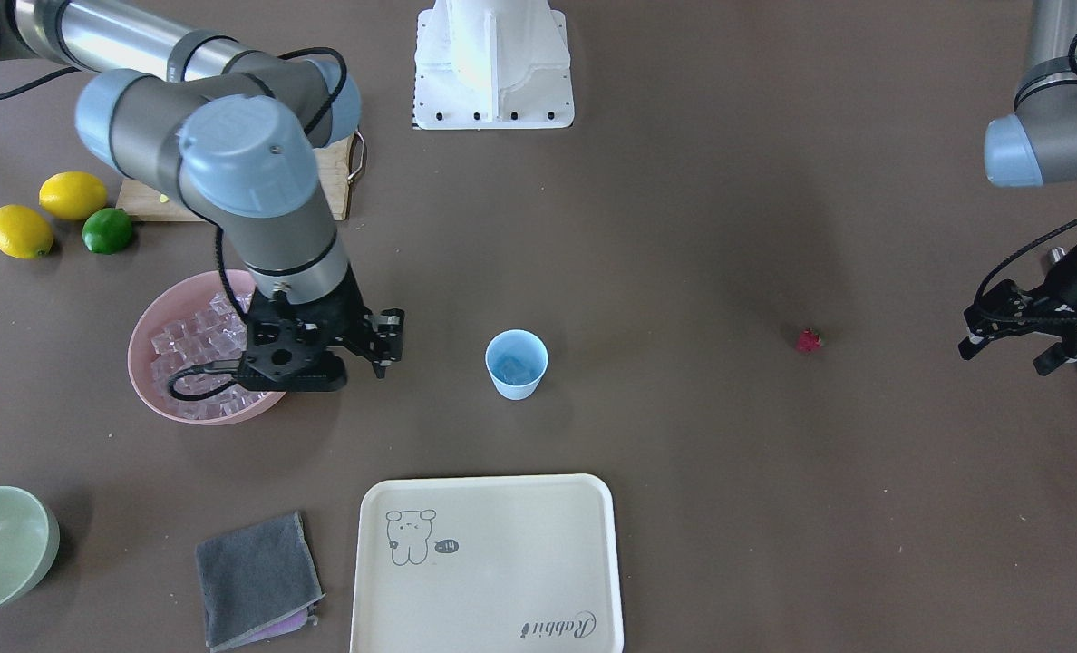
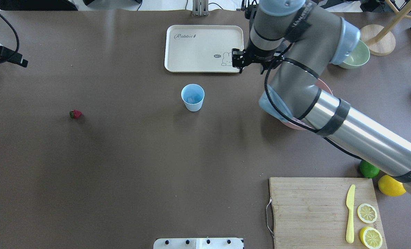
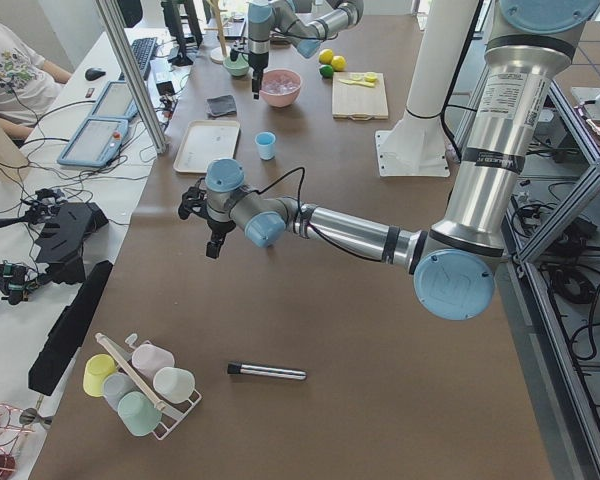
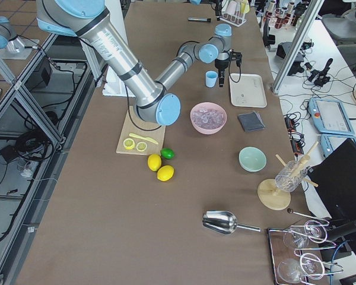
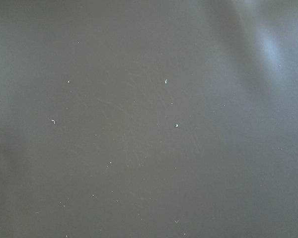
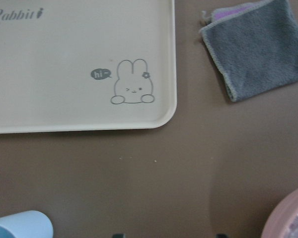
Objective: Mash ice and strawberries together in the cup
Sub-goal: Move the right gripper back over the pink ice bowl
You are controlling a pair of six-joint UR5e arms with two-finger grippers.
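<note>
The pale-blue cup (image 1: 516, 363) stands upright mid-table, with what looks like a clear ice cube (image 2: 191, 99) at its bottom. More ice (image 1: 196, 343) fills the pink bowl (image 1: 142, 358). My right gripper (image 1: 386, 345) hovers between that bowl and the cup, open and holding nothing. The right wrist view shows the cup's rim (image 6: 20, 225) at lower left. One strawberry (image 1: 809, 341) lies alone on the table. My left gripper (image 1: 1033, 354) hangs open beside it, clearly apart from it. The left wrist view shows only bare tabletop.
A cream tray (image 1: 489, 562), a grey cloth (image 1: 257, 580) and a pale-green bowl (image 1: 4, 544) lie along the operators' edge. Two lemons (image 1: 44, 213), a lime (image 1: 107, 230) and a wooden board (image 2: 312, 207) with knife and lemon halves sit near the robot's right.
</note>
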